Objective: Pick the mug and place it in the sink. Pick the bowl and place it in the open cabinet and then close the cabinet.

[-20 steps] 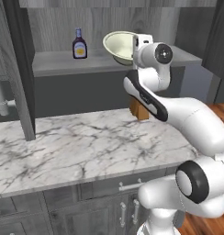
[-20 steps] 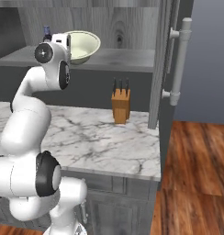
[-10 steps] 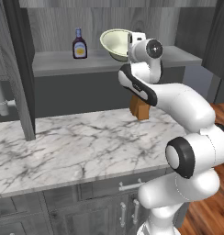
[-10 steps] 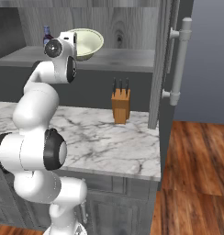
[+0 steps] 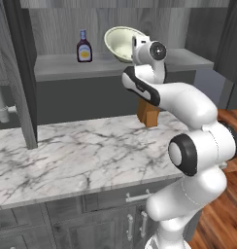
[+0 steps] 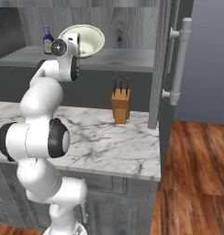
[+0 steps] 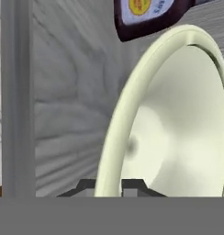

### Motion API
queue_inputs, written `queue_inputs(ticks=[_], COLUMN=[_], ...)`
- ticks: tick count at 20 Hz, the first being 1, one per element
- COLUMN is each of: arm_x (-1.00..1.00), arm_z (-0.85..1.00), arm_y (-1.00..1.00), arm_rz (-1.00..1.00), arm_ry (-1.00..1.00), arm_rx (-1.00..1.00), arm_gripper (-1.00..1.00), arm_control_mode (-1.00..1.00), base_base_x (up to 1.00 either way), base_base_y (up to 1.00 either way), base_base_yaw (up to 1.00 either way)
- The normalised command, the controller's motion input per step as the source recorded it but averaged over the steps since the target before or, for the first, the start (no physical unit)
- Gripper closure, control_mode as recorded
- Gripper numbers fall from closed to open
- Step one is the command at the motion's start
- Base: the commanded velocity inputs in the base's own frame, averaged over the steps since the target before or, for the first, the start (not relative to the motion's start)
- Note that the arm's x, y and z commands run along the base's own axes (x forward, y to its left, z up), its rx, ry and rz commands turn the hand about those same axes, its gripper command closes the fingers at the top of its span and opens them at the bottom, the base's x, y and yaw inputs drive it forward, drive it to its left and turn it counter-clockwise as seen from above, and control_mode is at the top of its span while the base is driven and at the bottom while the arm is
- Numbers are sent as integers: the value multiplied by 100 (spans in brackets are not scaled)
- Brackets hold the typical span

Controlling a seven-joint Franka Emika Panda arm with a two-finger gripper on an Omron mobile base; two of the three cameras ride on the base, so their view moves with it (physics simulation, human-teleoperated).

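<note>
My gripper (image 7: 109,188) is clamped on the rim of the bowl (image 7: 178,124): in the hand view one dark fingertip sits on each side of the pale rim, with no gap that I can make out, so I read the jaws as closed on that edge. The bowl is tilted well over on its side, its open face turned outward, and I hold it inside the open cabinet (image 5: 57,65), above the grey shelf and beside the dark sauce bottle (image 5: 83,47). In the right base view the bowl (image 6: 88,40) sits just behind the wrist, over the shelf's middle part. I cannot tell whether its lower edge touches the shelf. Risk assessment: the grip is a thin pinch on a curved rim, so the bowl may pivot or slip if I swing the wrist quickly. Released at this tilt, it may roll or rock toward the shelf's front edge. The bottle stands close, so a sideways move may knock it over. A bowl left overhanging may block the door when I close it. Appearance: the bowl is wide, shallow and pale cream-green, with a lighter rim and a smooth, empty inside.
</note>
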Motion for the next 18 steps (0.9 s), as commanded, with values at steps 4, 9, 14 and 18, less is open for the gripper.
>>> queue_inputs(ticks=[4, 9, 14, 18], arm_x=[9, 0, -7, -73], arm_z=[-14, 28, 47, 5], arm_y=[0, 0, 0, 0], arm_rz=[0, 0, 0, 0], arm_ry=[4, -8, -14, -22], arm_rx=[0, 0, 0, 0], arm_gripper=[-100, -100, -100, -100], arm_control_mode=[-100, -100, -100, -100], base_base_x=[0, 0, 0, 0], base_base_y=[0, 0, 0, 0], base_base_yaw=[0, 0, 0, 0])
